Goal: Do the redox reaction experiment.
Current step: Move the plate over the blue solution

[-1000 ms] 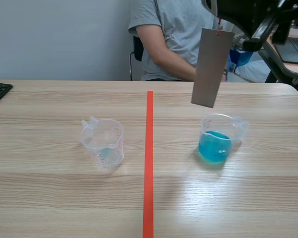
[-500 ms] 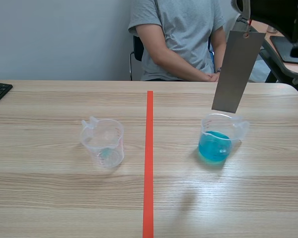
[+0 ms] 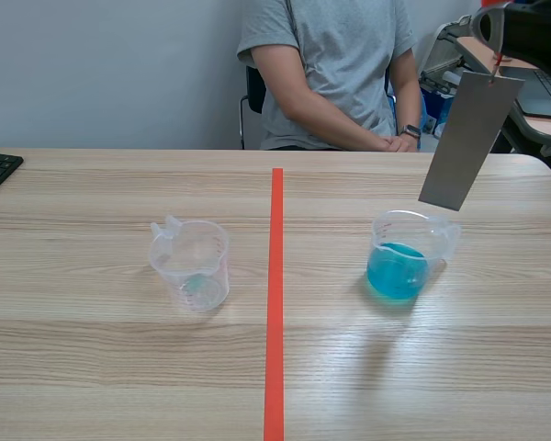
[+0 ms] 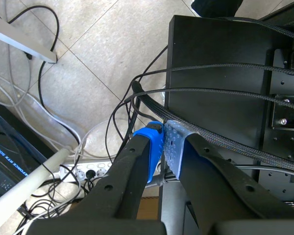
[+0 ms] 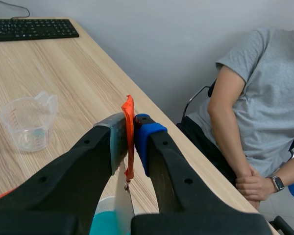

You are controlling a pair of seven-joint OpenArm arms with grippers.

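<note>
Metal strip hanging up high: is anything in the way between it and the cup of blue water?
No, nothing visible is. The metal strip hangs by its orange ribbon from the right gripper, above the cup of blue liquid. The cup's top is open, and only air lies between them.

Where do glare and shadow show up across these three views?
Scene view: a pale sheen on the table in front of the blue-liquid beaker, with a soft shadow at its base. Right wrist view: even light, the right pincer, shut on the orange tag, reads as a dark mass. Left wrist view: bright floor beside a black cabinet; no glare.
</note>
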